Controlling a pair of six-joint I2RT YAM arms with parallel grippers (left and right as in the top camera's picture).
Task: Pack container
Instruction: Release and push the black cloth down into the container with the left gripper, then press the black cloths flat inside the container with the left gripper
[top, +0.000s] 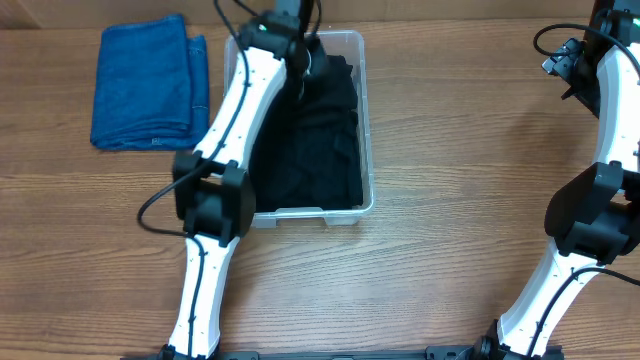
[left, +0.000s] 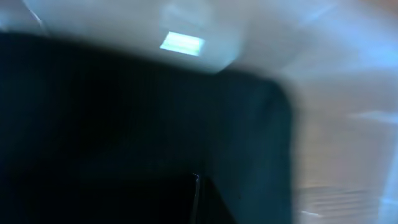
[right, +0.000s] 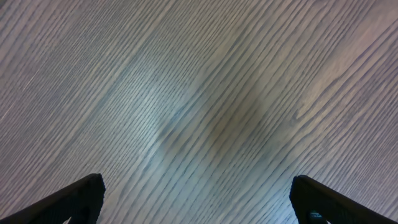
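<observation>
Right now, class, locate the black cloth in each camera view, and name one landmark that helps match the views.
Overhead: the black cloth lies inside the container, upper centre.
Left wrist: a blurred dark mass filling the left and bottom.
Right wrist: not in it; only the table and the right fingers, apart.
Landmark: the container's clear wall, in overhead and left wrist.
</observation>
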